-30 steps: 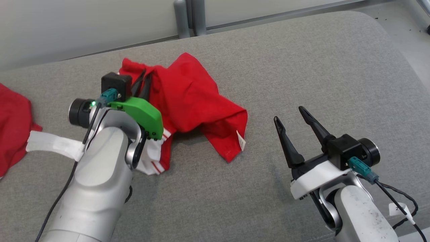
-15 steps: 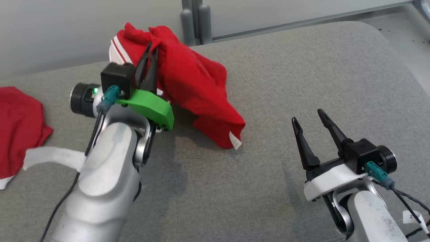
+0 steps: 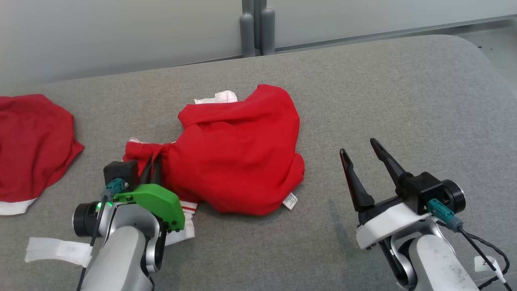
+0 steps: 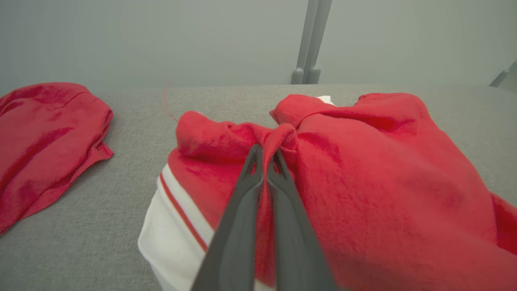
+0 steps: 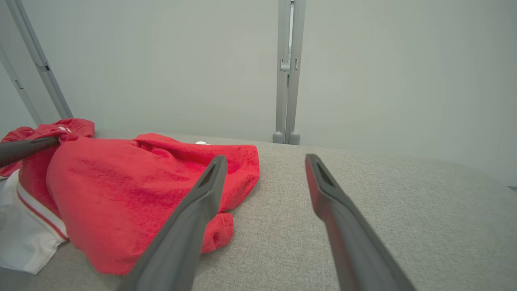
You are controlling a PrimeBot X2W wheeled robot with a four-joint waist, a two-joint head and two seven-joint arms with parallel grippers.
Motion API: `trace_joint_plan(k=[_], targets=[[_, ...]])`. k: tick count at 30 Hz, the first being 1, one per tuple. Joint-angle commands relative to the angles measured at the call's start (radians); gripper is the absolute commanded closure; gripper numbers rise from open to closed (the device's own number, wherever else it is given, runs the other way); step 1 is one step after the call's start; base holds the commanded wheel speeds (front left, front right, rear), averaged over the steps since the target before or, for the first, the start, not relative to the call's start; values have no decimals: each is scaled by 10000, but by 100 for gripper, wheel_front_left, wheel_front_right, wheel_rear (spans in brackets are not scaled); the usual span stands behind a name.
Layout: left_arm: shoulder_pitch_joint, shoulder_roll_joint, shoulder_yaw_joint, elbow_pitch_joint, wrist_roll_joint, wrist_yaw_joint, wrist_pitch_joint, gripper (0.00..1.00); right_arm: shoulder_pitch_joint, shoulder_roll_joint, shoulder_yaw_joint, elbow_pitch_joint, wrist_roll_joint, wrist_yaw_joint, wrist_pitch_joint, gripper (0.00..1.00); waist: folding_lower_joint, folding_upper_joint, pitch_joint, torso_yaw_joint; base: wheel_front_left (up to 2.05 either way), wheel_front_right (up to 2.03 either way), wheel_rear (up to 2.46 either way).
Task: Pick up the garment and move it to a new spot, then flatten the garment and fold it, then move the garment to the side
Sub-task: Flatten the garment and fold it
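Note:
A red garment (image 3: 238, 157) with a white, red-striped band lies crumpled on the grey cushion (image 3: 404, 93). My left gripper (image 3: 150, 163) is shut on a bunched fold at the garment's left edge; the left wrist view shows that gripper (image 4: 265, 151) pinching the red cloth (image 4: 363, 169) above the white band (image 4: 169, 230). My right gripper (image 3: 359, 146) stands open to the right of the garment, apart from it, with nothing between its fingers. In the right wrist view that gripper (image 5: 262, 159) hangs over bare cushion, the garment (image 5: 133, 190) to its left.
A second red garment (image 3: 32, 141) lies at the cushion's far left. A white paper strip (image 3: 56, 250) is wrapped on my left arm. Grey posts (image 3: 254, 28) stand behind the cushion's back edge. Bare cushion stretches to the right of the garment.
My left gripper, still shut on the garment, has come down and toward me; the garment, lifted half a second ago, now lies spread on the cushion. The camera has shifted too.

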Motion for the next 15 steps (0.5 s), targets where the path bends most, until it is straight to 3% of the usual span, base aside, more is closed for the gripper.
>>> trace_joint_plan(k=[1, 5, 6, 8, 9, 15], targets=[[76, 36, 67, 367, -123, -40, 48, 100, -128, 17, 89, 58, 56, 1, 6, 0, 0, 31, 45, -46, 0, 0, 0], [-328, 16, 205, 1640, -368, -259, -142, 100, -263, 26, 339, 245, 117, 1, -51, 0, 0, 31, 98, -161, 0, 0, 0], [-459, -26, 249, 1914, -418, -293, -201, 94, -294, 29, 390, 289, 127, 1, -68, 0, 0, 31, 105, -188, 0, 0, 0], [-804, -66, 275, 2515, -405, -433, -617, 20, -407, 29, 462, 394, 142, 1, -103, 0, 0, 31, 133, -235, 0, 0, 0], [-911, -84, 310, 2658, -436, -450, -787, 0, -422, 29, 460, 424, 155, 1, -124, 0, 0, 31, 138, -229, 0, 0, 0], [-1340, -201, 308, 3297, -443, -647, -1568, 0, -294, 38, 348, 667, 179, 1, -156, 0, 0, 31, 43, -56, 0, 0, 0]])
